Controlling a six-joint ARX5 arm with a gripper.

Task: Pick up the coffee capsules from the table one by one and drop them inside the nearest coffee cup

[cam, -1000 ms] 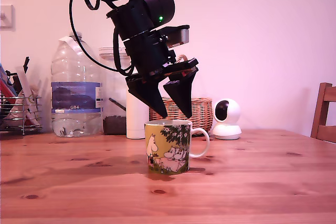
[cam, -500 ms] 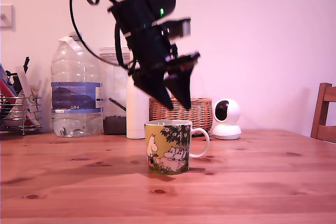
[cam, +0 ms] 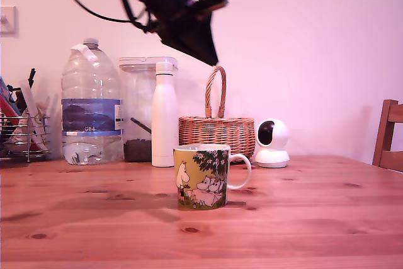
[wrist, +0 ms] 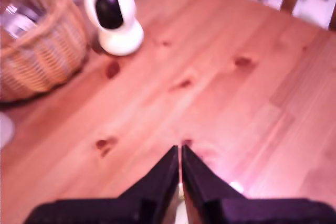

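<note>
Coffee cup (cam: 201, 176) stands on the desk (cam: 302, 218), lower centre of the exterior frame. Behind: white bottle (cam: 164, 114), wicker basket (cam: 217, 131), small camera (cam: 272, 143). Gripper (cam: 203, 45) high, upper centre; jaws closed, nothing visibly held. No capsule visible.

The coffee cup (cam: 204, 176) is yellow-green with white cartoon figures, a dark green tree and a white handle. The table (cam: 302, 218) is reddish-brown wood with dark knots. The gripper (cam: 200, 41) is black.
</note>
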